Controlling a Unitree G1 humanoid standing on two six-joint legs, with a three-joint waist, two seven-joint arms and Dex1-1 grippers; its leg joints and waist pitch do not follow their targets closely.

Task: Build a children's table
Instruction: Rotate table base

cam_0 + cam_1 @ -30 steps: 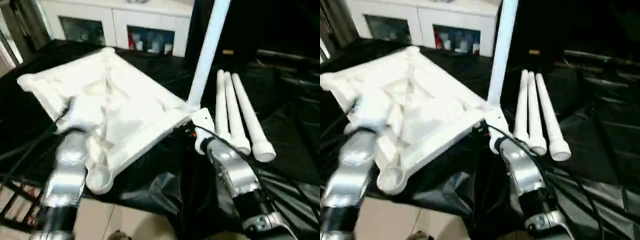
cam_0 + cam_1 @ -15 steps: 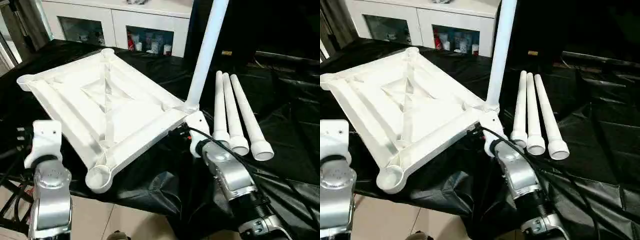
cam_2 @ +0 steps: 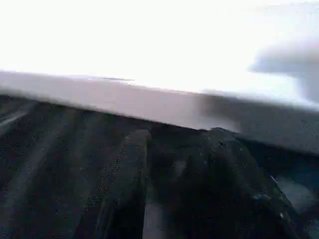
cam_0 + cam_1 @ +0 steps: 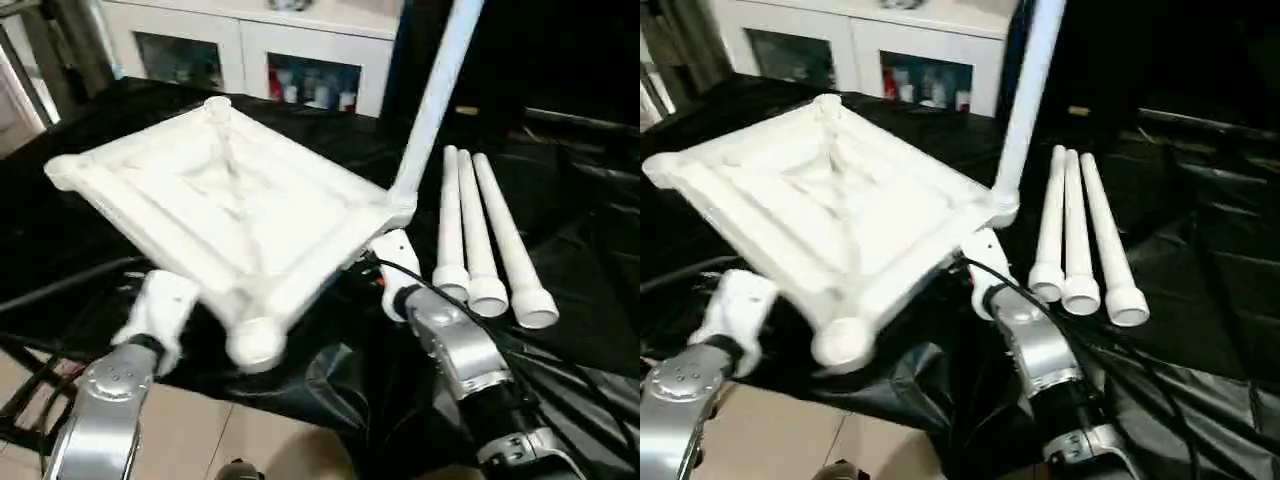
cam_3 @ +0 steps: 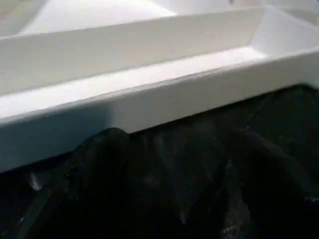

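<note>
The tabletop [image 4: 225, 205] lay upside down on the black cloth [image 4: 590, 250] of the work table, with its ribbed underside facing up and one round corner socket [image 4: 255, 342] at the near edge of the table. One leg [image 4: 432, 105] stood upright in the socket at the right corner. Three more legs [image 4: 480, 235] lay side by side on the cloth, just to the right of the tabletop, with their wide ends toward the robot.

The left gripper [image 3: 172, 149] was low at the near left side of the tabletop. Its two black fingers [image 3: 124, 179] stood partly apart, just under the white edge, and nothing was between them. The right gripper [image 5: 174, 149] was at the near right edge of the tabletop, beside the corner with the upright leg. Its fingers [image 5: 99, 164] were spread wide on the cloth in front of the white rim and did not hold anything.

A white cabinet [image 4: 290, 50] stood behind the table.
</note>
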